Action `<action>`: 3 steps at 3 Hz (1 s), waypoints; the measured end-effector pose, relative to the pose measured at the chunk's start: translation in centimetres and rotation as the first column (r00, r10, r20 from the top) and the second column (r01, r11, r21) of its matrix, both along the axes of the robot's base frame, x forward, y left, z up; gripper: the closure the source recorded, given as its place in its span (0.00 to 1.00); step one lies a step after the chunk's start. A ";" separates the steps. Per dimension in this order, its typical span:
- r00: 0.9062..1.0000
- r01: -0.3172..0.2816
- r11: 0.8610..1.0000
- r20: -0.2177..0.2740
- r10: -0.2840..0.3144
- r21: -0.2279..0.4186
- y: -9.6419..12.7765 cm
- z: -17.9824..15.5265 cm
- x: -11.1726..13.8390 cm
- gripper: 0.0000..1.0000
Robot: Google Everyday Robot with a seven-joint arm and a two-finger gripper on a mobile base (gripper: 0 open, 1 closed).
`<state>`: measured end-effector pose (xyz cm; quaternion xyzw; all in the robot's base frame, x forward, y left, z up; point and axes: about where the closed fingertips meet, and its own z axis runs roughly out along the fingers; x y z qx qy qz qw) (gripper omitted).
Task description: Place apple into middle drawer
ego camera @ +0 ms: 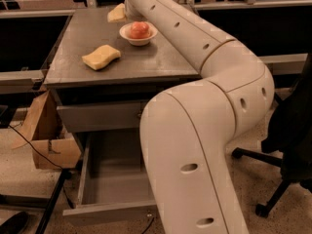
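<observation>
— Where is the apple (139,29) lying at this moment?

— It is sitting inside the white bowl (139,41), on the far part of the grey table top (146,65). The bowl is standing upright, and the apple is filling most of it.

— And the gripper?

— The gripper (127,8) is hanging at the back edge of the table top, just behind the bowl and just beside a pale yellow piece (116,13) (it is looking like a second sponge, but I cannot tell for sure). The big white arm (195,130) is covering most of the gripper, but it is wide open and grasping nothing. The arm is passing just to the right of the bowl.

— What is the middle drawer doing?

— The middle drawer (114,177) is standing pulled out, low under the table top and well apart from the apple. Its plain grey floor is showing, and its narrow front panel is facing the camera at the bottom. The arm is hiding the right part of it.

— What else is lying around?

— A yellow sponge (101,56) with wavy edges is lying on the table top, near the bowl on the left and not touching it. A shut grey drawer front (97,116) is sitting above the open drawer. A cardboard box (46,138) is standing on the floor at the left, and a dark office chair (287,130) at the right.
</observation>
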<state>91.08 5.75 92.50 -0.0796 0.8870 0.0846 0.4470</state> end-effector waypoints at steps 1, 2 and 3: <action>0.999 0.035 0.999 -0.022 -0.035 -0.002 -0.1 -0.9 0.5 0.06; 0.998 0.053 0.999 -0.041 -0.053 -0.003 -0.2 -1.7 0.8 0.12; 0.996 0.064 0.998 -0.057 -0.064 -0.003 0.0 -2.4 1.2 0.17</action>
